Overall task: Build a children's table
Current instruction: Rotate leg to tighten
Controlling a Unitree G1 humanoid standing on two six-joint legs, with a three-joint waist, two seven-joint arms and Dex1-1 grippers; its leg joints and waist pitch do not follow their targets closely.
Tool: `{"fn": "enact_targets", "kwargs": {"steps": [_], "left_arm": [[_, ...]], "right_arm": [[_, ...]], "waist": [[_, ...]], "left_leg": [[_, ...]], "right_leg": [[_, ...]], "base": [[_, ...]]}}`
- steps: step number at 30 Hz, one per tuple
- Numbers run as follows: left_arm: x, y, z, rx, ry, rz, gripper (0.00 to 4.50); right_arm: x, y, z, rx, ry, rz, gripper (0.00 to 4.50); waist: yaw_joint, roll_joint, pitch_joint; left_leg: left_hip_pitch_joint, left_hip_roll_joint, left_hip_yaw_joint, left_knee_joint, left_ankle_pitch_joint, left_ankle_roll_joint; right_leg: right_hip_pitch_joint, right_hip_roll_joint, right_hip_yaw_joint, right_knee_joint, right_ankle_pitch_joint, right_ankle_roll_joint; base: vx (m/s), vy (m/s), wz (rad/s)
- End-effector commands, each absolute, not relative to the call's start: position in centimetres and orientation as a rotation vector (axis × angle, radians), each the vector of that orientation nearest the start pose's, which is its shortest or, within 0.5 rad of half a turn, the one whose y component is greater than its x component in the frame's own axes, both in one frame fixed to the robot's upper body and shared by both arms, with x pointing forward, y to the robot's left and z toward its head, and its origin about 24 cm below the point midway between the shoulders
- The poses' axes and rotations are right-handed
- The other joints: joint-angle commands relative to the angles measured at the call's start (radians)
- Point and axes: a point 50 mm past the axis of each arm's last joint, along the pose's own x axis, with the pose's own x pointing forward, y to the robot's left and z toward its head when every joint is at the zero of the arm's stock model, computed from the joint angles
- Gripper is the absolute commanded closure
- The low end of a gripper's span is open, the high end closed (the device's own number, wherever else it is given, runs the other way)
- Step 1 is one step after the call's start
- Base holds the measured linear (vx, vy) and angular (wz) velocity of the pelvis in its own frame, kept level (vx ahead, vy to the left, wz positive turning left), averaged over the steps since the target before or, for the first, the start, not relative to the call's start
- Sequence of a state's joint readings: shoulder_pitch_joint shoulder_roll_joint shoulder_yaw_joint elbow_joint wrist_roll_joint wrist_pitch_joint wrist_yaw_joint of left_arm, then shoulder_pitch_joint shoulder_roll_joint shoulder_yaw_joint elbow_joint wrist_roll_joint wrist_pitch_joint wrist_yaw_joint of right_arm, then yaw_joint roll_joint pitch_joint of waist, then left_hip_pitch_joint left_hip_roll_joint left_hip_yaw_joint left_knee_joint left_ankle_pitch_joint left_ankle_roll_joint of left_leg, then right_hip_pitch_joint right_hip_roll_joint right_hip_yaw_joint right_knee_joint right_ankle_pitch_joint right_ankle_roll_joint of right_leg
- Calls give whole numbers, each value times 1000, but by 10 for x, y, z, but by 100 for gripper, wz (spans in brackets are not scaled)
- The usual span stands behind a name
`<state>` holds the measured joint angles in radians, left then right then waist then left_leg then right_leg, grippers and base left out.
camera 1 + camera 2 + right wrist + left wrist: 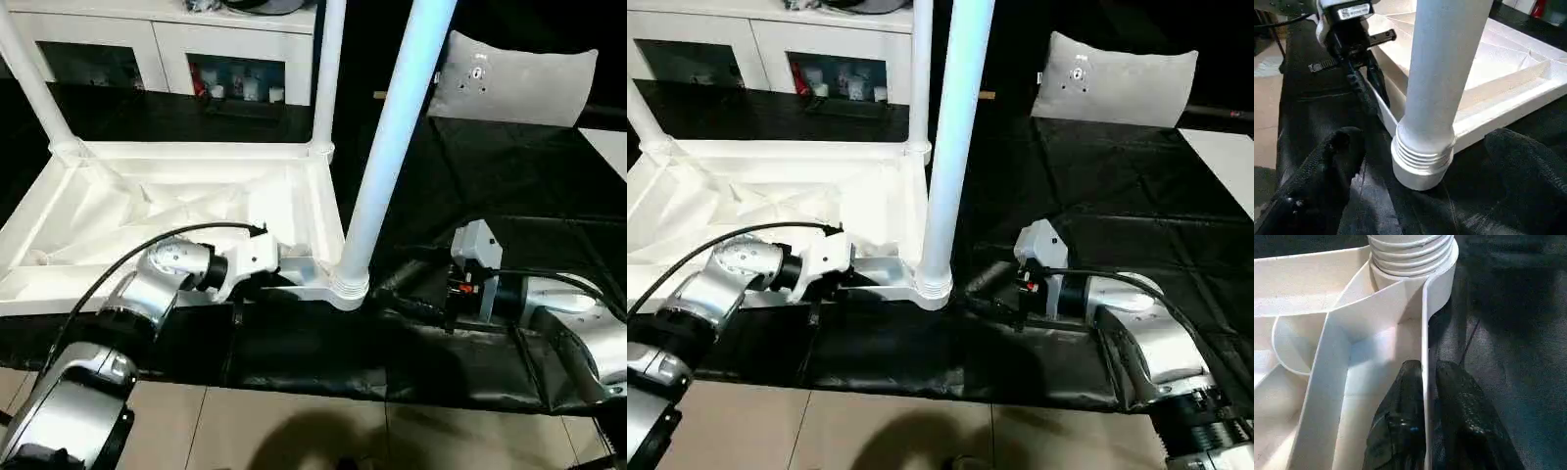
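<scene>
The white tabletop (147, 211) lies upside down on the black cloth, ribs facing up. Three white tube legs stand in its corner sockets: far left (34, 83), far right (328, 69) and near right (392, 137). My left gripper (1425, 369) is shut on the tabletop's near rim wall, one finger inside and one outside, a short way from the near right socket (1415, 259). My right gripper (1425, 147) is open, its fingers (1337, 161) standing wide on either side of the near right leg's ribbed base without touching it.
A white cabinet with glass doors (167, 44) stands behind the table. A pale flat panel (514, 78) lies at the back right on the black cloth (490, 176). The work surface's front edge meets the tiled floor (294, 431) just below my arms.
</scene>
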<state>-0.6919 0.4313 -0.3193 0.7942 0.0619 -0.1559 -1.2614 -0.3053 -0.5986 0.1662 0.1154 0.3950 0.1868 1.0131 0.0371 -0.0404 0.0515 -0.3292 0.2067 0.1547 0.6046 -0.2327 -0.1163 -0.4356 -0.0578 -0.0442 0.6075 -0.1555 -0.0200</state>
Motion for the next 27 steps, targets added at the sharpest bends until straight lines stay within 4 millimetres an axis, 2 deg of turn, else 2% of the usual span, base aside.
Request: {"fn": "enact_targets", "kwargs": {"steps": [1, 2, 3, 6, 8, 9, 10, 11, 15, 17, 19, 20, 22, 24, 27], "left_arm": [[323, 160, 44, 579, 500, -1385, 412], [323, 159, 44, 573, 501, -1395, 412], [323, 159, 44, 573, 501, -1395, 432], [324, 158, 46, 552, 499, -1411, 448], [324, 158, 47, 546, 503, -1425, 448], [324, 158, 47, 554, 512, -1434, 448], [324, 158, 46, 560, 520, -1439, 448], [324, 158, 45, 570, 527, -1443, 448], [324, 158, 45, 576, 530, -1446, 448], [323, 158, 44, 585, 538, -1456, 450], [320, 157, 43, 605, 543, -1494, 450], [319, 156, 43, 611, 539, -1510, 450], [316, 153, 46, 633, 522, -1562, 450], [315, 151, 48, 639, 511, -1582, 450], [313, 147, 52, 652, 485, -1609, 450]], "right_arm": [[281, -181, 92, -210, 178, 1136, 0], [282, -180, 92, -211, 177, 1139, 0], [282, -180, 92, -211, 177, 1139, 0], [283, -180, 93, -212, 176, 1150, 0], [283, -180, 93, -214, 175, 1157, 0], [284, -179, 93, -215, 174, 1160, 0], [284, -179, 93, -215, 174, 1162, 0], [285, -179, 92, -217, 174, 1164, 0], [286, -179, 92, -219, 175, 1166, 0], [287, -179, 92, -221, 177, 1171, 29], [290, -178, 91, -216, 186, 1194, 36], [291, -178, 91, -212, 193, 1209, 47], [294, -176, 89, -189, 219, 1264, 61], [295, -175, 88, -172, 239, 1299, 79], [297, -170, 82, -156, 276, 1344, 112]], "waist": [[7, -7, -63], [9, -7, -62], [10, -7, -62], [11, -9, -64], [10, -8, -66], [8, -4, -67], [8, -5, -68], [8, -1, -68], [8, -3, -67], [9, 0, -67], [8, -3, -67], [6, 0, -68], [6, -7, -69], [5, -1, -69], [13, -2, -69]], "left_leg": [[-25, -2, 15, -65, -106, 74], [-21, -1, 16, -65, -117, 71], [-22, -1, 15, -65, -122, 70], [-26, -2, 14, -65, -108, 71], [-26, 0, 13, -66, -94, 72], [-26, -1, 13, -65, -91, 76], [-26, -1, 13, -64, -85, 77], [-26, 0, 13, -64, -82, 76], [-26, -1, 14, -64, -91, 75], [-25, 0, 13, -64, -96, 73], [-25, -1, 14, -64, -98, 72], [-27, 0, 13, -64, -101, 74], [-25, 2, 15, -63, -93, 77], [-24, 6, 14, -64, -87, 83], [-20, 10, 15, -64, -83, 86]], "right_leg": [[80, -50, 33, -77, -305, -166], [78, -51, 33, -80, -332, -162], [79, -51, 33, -82, -351, -154], [81, -52, 33, -81, -352, -143], [82, -53, 33, -76, -317, -153], [82, -52, 33, -74, -289, -166], [84, -51, 33, -71, -262, -177], [84, -52, 34, -69, -247, -185], [86, -52, 32, -72, -257, -190], [86, -53, 32, -73, -271, -185], [86, -52, 32, -74, -274, -183], [87, -54, 32, -73, -274, -190], [84, -54, 32, -72, -258, -202], [83, -55, 32, -65, -226, -225], [81, -57, 32, -61, -203, -239]], "base": [[0, 0, 0], [0, 0, 0], [0, 0, 0], [0, 0, 0], [0, 0, 0], [0, 0, 0], [0, 0, 0], [0, 0, 0], [0, 0, 0], [0, 0, 0], [0, 0, 0], [0, 0, 0], [0, 0, 0], [0, 0, 0], [0, 0, 0]]}}
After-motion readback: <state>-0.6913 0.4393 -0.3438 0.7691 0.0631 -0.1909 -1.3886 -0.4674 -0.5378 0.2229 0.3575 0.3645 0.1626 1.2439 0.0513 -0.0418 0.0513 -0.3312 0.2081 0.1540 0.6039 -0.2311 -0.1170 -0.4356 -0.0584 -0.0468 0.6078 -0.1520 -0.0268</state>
